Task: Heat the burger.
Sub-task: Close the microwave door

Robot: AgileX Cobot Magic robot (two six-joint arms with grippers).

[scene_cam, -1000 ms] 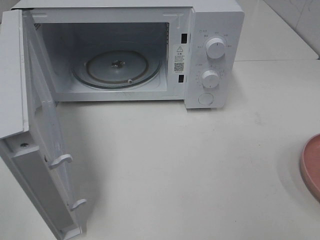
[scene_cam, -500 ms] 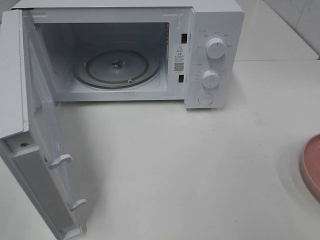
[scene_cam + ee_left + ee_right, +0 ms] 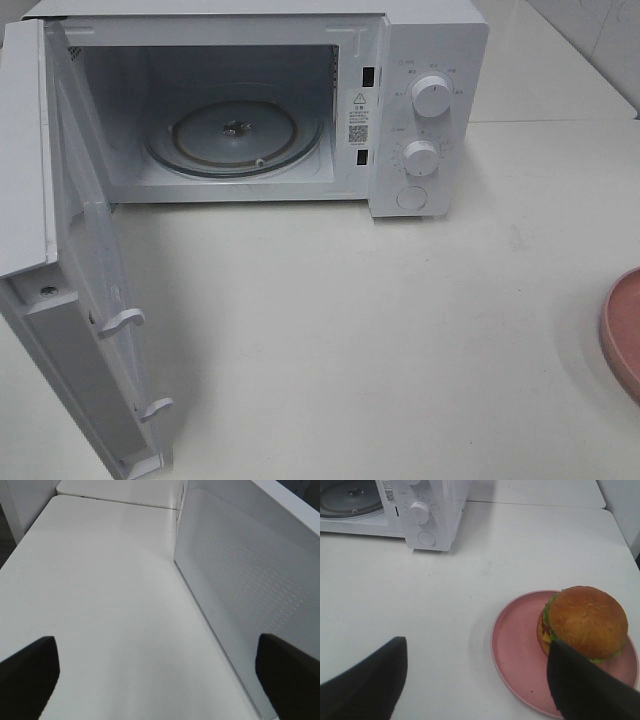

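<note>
My right end effector [image 3: 475, 680] hangs open above bare counter [image 3: 470, 580]; the burger [image 3: 584, 622] sits on the pink plate [image 3: 515, 645], lower right. My left end effector [image 3: 160, 675] gapes beside the microwave door [image 3: 250, 590].

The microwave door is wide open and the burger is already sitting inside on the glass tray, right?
Not quite. The microwave door is wide open, but the glass tray inside is bare in the exterior high view. The right wrist view shows the burger on the pink plate out on the table.
</note>
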